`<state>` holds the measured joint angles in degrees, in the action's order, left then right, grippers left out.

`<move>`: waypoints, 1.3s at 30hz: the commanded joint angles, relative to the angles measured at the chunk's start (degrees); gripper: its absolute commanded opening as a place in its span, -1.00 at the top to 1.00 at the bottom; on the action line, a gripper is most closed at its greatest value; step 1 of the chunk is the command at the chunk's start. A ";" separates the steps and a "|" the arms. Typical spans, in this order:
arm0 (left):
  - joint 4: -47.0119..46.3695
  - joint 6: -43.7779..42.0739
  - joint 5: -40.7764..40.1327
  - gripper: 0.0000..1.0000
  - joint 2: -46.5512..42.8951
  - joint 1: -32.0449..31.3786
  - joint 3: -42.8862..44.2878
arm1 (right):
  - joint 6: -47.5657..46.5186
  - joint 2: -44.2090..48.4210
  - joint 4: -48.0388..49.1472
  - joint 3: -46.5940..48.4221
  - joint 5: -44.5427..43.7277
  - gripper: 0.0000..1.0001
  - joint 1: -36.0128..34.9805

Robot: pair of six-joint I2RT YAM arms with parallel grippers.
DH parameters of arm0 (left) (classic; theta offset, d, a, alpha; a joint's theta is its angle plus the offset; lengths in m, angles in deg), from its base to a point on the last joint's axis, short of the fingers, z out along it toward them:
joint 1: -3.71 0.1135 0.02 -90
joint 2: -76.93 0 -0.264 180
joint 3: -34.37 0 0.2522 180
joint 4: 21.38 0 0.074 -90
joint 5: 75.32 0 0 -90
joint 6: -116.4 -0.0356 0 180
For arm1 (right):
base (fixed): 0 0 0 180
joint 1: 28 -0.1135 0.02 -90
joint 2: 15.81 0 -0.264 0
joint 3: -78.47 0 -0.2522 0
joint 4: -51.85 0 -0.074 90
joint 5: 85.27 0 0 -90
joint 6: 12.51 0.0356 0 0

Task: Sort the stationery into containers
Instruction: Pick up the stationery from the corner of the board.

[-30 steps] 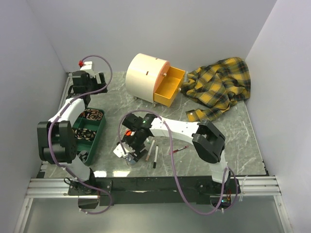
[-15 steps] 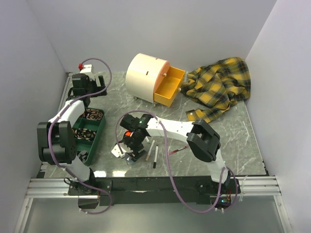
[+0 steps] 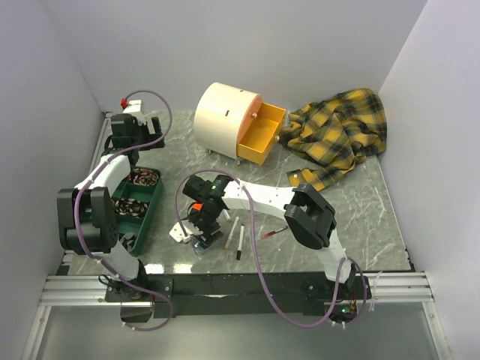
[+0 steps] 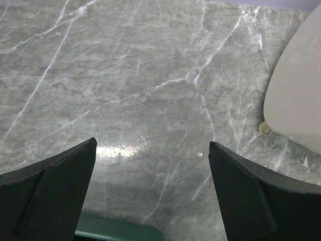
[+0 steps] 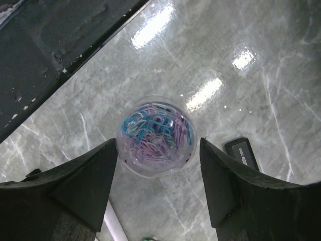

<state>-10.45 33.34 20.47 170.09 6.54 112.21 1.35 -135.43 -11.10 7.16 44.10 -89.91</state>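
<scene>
Straddling paperclip tub [image 5: 155, 135], right tool [image 5: 158, 144] spread

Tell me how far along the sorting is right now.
Done: the orange drawer of the cream cabinet stands pulled open, its visible inside empty. In hand: the right claw is open, straddling a clear tub of paper clips, not yet gripping. The left claw hangs open over the table. Left: pens lie loose beside the tub, none in the drawer.
</scene>
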 commanded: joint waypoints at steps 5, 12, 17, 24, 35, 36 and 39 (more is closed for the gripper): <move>-2.18 0.00 0.81 -0.99 -2.11 0.33 -0.97 | -1.03 -1.94 -1.87 2.97 2.20 -0.50 -1.11; -2.00 -0.08 0.72 -0.99 -3.16 0.42 -2.20 | -0.42 -4.66 -5.30 7.10 2.11 0.09 -1.55; -0.51 -0.70 1.25 -0.99 -4.04 0.51 -1.76 | 1.34 -2.13 -5.39 6.93 -0.34 0.29 -1.02; 2.13 -2.19 2.13 -0.99 -4.83 0.51 0.61 | 6.79 6.31 -7.14 7.37 -0.70 0.38 4.33; 2.57 -4.13 3.80 -0.99 -0.80 0.60 6.23 | 13.72 17.31 -15.05 18.16 -7.91 0.45 20.22; 2.48 -4.04 3.89 -0.99 -0.36 0.60 6.76 | 14.35 17.05 -16.71 21.92 -8.52 0.46 21.55; 2.21 -2.99 3.97 -0.99 1.05 0.60 8.52 | 15.67 15.29 -20.84 28.61 -10.45 0.46 26.21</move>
<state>-7.37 30.13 23.00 169.59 6.91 117.26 13.39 -119.89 -25.24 27.71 37.33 -69.15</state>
